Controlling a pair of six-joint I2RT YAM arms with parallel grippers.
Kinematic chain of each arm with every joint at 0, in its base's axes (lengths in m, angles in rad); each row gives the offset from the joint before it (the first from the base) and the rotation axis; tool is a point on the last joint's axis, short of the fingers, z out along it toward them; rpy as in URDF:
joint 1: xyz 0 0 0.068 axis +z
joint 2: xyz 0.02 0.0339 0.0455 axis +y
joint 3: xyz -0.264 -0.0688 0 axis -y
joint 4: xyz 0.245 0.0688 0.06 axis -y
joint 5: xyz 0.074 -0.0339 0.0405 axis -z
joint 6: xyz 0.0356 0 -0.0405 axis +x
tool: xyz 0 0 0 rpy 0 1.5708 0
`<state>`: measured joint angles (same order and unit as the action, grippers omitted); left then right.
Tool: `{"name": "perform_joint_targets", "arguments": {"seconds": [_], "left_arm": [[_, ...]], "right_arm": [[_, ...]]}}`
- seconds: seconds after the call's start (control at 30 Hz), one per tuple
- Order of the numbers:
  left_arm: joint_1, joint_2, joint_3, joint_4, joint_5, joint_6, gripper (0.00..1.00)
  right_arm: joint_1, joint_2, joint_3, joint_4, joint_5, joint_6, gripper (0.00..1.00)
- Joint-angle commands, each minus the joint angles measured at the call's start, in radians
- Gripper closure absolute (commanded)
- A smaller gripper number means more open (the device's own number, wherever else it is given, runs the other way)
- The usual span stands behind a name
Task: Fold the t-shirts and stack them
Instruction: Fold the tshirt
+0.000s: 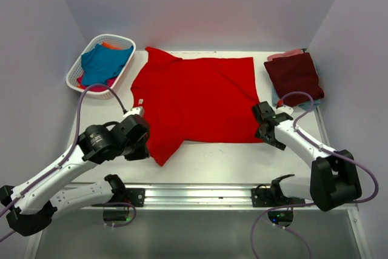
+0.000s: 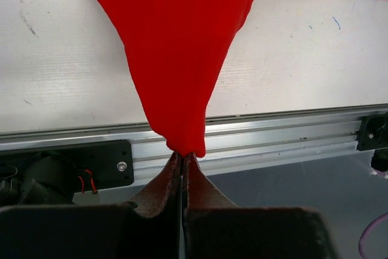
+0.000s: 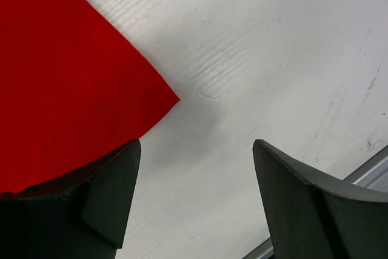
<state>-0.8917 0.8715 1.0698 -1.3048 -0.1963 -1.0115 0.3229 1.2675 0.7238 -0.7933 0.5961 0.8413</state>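
From above, the red t-shirt (image 1: 194, 98) lies spread and unfolded on the counter (image 1: 230, 162). A maroon one (image 1: 294, 76) sits folded at the right, and others fill the basket (image 1: 76, 74). The left wrist view shows the left jaws pinched on a point of red cloth. In the right wrist view, the right jaws stand wide and empty beside the shirt's corner.

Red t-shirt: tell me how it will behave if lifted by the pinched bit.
Probably floppy: where the left gripper pinches it, the red t-shirt pulls into a narrow point rather than holding shape. Likely light, since one small pinch carries that fold. It would probably drag and bunch across the table, as most of it lies spread flat.
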Motion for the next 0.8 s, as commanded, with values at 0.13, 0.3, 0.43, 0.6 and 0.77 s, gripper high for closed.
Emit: {"name": "perform_joint_targets", "arguments": {"seconds": [0.13,0.3,0.43,0.6,0.77], "left_arm": [[-0.004,0.029,0.07,-0.011,-0.069,0.022,1.0],[-0.004,0.044,0.064,-0.011,-0.092,0.03,1.0],[-0.004,0.047,0.064,-0.011,-0.103,0.03,1.0],[-0.004,0.054,0.058,-0.013,-0.106,0.028,1.0],[-0.004,0.044,0.059,-0.013,-0.112,0.025,1.0]], "right_arm": [[-0.024,0.039,0.031,0.063,0.071,0.045,0.24],[-0.044,0.069,0.04,0.112,0.059,0.018,0.3],[-0.053,0.099,0.042,0.155,0.048,0.005,0.37],[-0.061,0.141,0.049,0.186,0.041,-0.005,0.49],[-0.067,0.173,0.031,0.212,0.024,-0.007,0.59]]}}
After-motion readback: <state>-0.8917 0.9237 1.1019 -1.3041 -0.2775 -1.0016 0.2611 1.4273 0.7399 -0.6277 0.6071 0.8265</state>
